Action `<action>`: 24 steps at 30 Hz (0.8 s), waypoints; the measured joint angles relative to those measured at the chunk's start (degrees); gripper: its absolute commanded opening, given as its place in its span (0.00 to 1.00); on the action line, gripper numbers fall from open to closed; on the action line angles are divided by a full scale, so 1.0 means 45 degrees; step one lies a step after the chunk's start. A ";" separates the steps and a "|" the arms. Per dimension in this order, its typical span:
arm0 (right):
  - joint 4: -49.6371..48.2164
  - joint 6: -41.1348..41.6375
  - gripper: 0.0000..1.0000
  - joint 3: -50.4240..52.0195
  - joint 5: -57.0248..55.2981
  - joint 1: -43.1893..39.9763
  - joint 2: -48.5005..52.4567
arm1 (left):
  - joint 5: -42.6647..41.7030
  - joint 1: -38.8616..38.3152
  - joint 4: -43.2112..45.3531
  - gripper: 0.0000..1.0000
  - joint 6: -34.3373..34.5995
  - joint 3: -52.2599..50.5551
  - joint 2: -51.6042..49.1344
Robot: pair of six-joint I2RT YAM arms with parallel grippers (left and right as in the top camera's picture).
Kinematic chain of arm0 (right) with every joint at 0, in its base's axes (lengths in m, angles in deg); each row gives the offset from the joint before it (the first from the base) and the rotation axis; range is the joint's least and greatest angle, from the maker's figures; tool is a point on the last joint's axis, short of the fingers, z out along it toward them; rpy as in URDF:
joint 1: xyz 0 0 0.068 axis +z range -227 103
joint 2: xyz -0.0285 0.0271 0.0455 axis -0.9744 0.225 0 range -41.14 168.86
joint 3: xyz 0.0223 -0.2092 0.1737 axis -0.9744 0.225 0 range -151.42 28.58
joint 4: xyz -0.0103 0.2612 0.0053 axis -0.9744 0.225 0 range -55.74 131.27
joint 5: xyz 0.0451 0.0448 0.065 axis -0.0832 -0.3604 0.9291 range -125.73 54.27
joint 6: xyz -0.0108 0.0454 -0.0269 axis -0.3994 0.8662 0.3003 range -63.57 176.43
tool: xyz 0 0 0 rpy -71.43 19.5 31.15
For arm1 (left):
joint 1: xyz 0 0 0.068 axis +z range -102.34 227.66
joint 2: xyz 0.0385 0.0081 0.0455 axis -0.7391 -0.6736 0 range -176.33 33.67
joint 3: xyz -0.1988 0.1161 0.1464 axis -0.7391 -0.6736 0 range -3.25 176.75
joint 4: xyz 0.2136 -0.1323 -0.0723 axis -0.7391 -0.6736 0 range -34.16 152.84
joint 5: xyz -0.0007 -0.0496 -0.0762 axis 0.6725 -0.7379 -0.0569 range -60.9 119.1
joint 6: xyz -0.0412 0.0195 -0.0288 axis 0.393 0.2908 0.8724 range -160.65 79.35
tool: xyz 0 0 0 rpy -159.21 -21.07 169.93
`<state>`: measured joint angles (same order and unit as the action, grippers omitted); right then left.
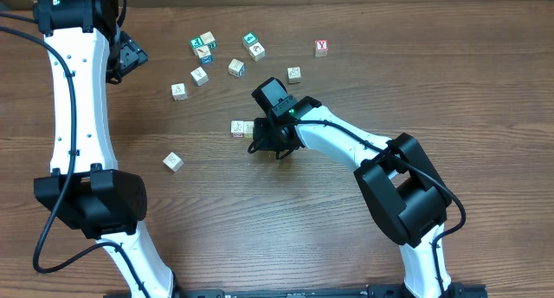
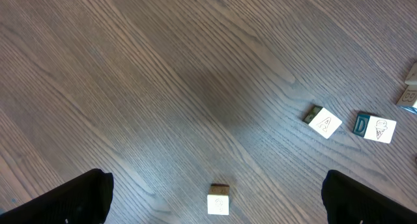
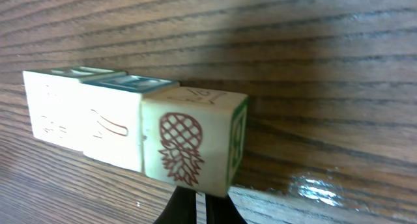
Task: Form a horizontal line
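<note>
- The line of cubes (image 1: 243, 128) is lying in the middle of the tabletop (image 1: 260, 229), three cubes touching side by side, with the pineapple cube (image 3: 189, 146) at the end nearest the right pincer (image 3: 195, 210).
- That pincer is sitting closed, holding nothing, its tip just beside the pineapple cube.
- The left pincer (image 1: 130, 57) is hanging wide at the far left.
- A closed tip pushing off-centre could be twisting the end cube and opening a gap.
- No containers are showing.

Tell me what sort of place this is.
Likely a robotics lab workbench: a wood-grain table, a left arm and right arm mounted at it, and small printed wooden cubes scattered about.
</note>
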<state>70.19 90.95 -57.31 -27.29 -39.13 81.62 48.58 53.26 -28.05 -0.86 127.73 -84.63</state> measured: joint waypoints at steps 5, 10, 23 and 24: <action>-0.0010 0.0005 0.04 0.0000 0.0029 0.0000 0.0000 | 0.0000 0.0000 0.0000 1.00 0.0005 0.0000 0.0000; -0.0068 0.0000 0.04 0.0000 0.0034 0.0000 0.0000 | 0.0000 0.0000 0.0000 1.00 0.0000 0.0000 0.0000; -0.0073 0.0000 0.04 0.0005 0.0063 0.0000 0.0000 | 0.0000 0.0000 0.0000 1.00 0.0000 0.0000 0.0000; -0.0049 0.0000 0.04 0.0005 0.0078 0.0000 0.0000 | 0.0000 0.0000 0.0000 1.00 0.0005 0.0000 0.0000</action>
<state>69.97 90.95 -57.28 -26.94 -39.13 81.62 48.58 53.26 -28.05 -0.84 127.73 -84.63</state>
